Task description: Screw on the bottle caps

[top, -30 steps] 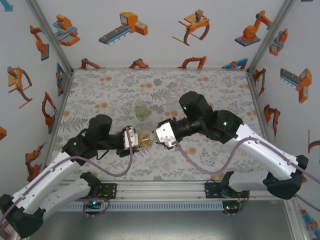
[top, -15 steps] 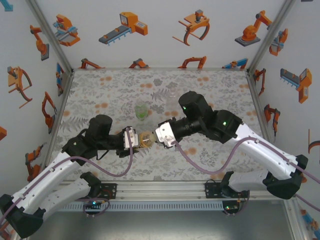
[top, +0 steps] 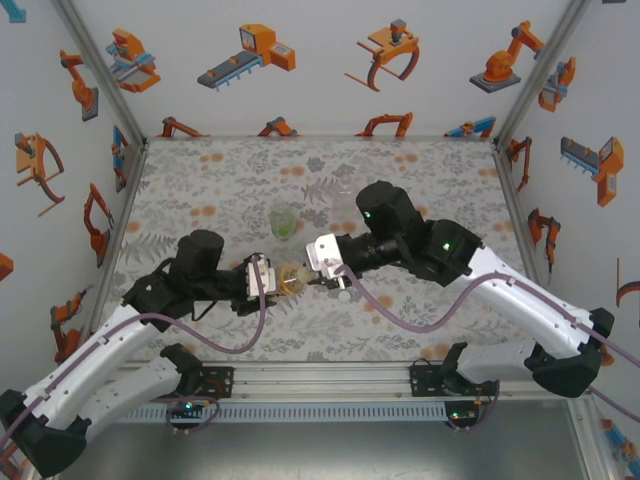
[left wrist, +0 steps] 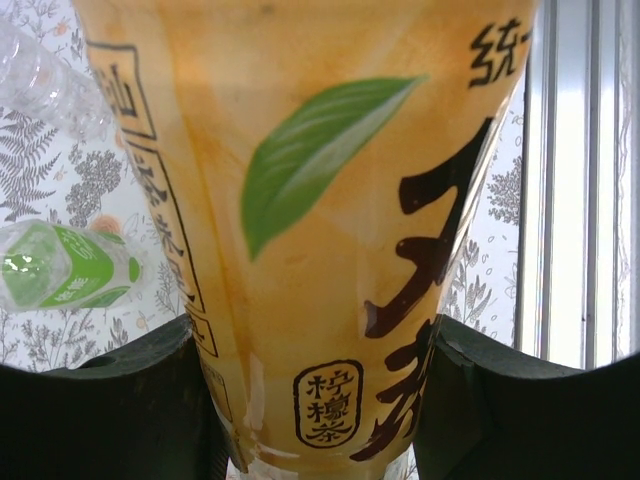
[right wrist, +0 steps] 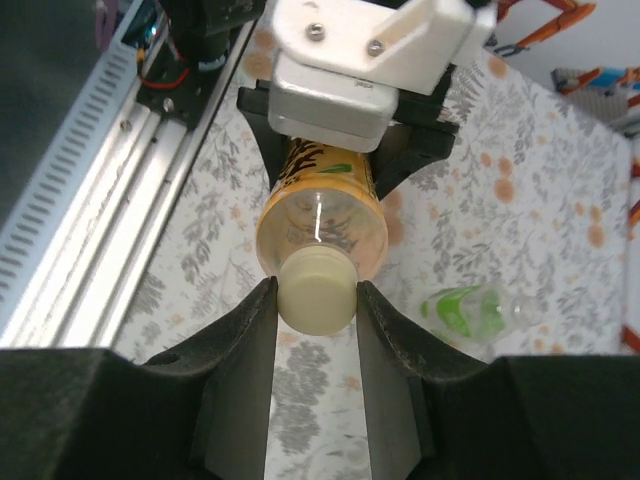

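Observation:
The yellow-orange labelled bottle (top: 290,279) is held off the table, tilted steeply with its capped end up, with my left gripper (top: 268,276) shut on its body (left wrist: 320,200). A pale yellow cap (right wrist: 317,288) sits on the bottle's mouth. My right gripper (right wrist: 316,300) is shut on that cap, both fingers touching its sides. In the top view the right gripper (top: 312,272) meets the bottle from the right. A green-tinted bottle (top: 284,222) lies on the table behind them, also visible from the right wrist (right wrist: 470,308). A colourless bottle (left wrist: 40,75) lies near it.
The metal rail (right wrist: 110,170) along the table's near edge runs well in front of the two grippers. The floral table top (top: 420,180) lies bare at the back and right. Printed walls close in the left, back and right sides.
The right jaws have closed in on the pale yellow cap, and the right wrist has turned and crept slightly left towards the bottle. The left arm has held still.

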Controlling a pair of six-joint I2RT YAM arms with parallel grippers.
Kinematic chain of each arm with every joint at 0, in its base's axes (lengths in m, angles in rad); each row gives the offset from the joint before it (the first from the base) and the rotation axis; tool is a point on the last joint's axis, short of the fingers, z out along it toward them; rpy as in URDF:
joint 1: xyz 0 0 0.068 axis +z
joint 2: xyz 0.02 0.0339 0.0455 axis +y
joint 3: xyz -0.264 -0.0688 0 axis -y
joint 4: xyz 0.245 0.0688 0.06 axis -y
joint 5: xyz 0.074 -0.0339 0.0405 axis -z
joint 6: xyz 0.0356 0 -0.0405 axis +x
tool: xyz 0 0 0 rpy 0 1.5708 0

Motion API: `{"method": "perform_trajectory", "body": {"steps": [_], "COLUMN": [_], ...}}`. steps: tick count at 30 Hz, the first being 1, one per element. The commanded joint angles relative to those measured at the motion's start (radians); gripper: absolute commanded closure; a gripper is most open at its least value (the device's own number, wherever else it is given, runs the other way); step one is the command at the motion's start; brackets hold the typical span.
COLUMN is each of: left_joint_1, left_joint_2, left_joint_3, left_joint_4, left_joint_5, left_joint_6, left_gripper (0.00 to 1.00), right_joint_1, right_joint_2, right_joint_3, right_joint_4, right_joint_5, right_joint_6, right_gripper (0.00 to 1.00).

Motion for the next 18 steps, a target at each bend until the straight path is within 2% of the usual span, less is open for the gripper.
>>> {"method": "perform_trajectory", "body": {"steps": [1, 6, 10, 18], "left_joint_1": [-0.002, -0.003, -0.004, -0.003], "left_joint_2": [-0.007, -0.009, -0.014, -0.033], "left_joint_3": [0.03, 0.027, 0.028, 0.018], "left_joint_4": [0.013, 0.026, 0.031, 0.049], "left_joint_5": [-0.034, -0.064, -0.071, -0.097], "left_joint_6": [0.008, -0.005, -0.008, -0.017], "left_gripper": [1.0, 1.0, 1.0, 1.0], "right_joint_1": [0.014, 0.024, 0.029, 0.031], "right_joint_2": [-0.022, -0.049, -0.058, -0.032], "right_joint_3": [-0.059, -0.13, -0.149, -0.114], "right_joint_4": [0.174, 0.324, 0.356, 0.196], "right_joint_5": [-0.022, 0.069, 0.194, 0.409], "right_joint_6": [0.309, 0.645, 0.916, 1.427], "right_gripper": [0.76, 0.81, 0.83, 0.84]}}
